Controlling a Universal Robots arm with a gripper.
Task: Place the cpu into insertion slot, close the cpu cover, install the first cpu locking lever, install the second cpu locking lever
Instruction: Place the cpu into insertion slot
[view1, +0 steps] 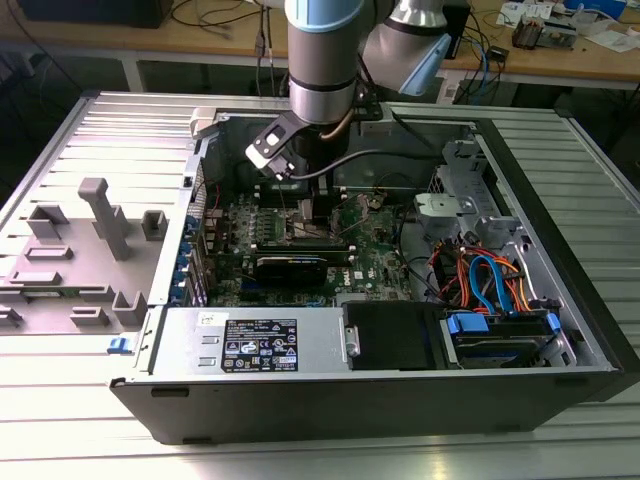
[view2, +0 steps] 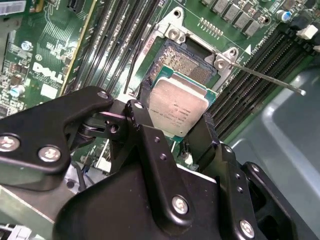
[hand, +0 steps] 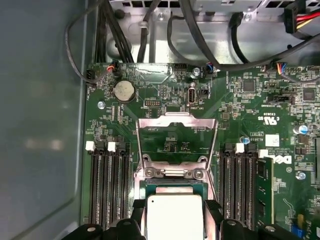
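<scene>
While the black hand (view2: 172, 125) grips the silver-grey square cpu (view2: 177, 107) over the dark, metal-rimmed insertion slot (view2: 187, 62), the silvery windowed cpu cover (hand: 200, 120) stands open, so basically everything's left.

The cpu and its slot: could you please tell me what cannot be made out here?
- Second wrist view: the cpu covers part of the insertion slot, so seating cannot be judged.
- First wrist view: the picture's edge cuts off the cpu.
- Exterior view: the arm hides both.
</scene>
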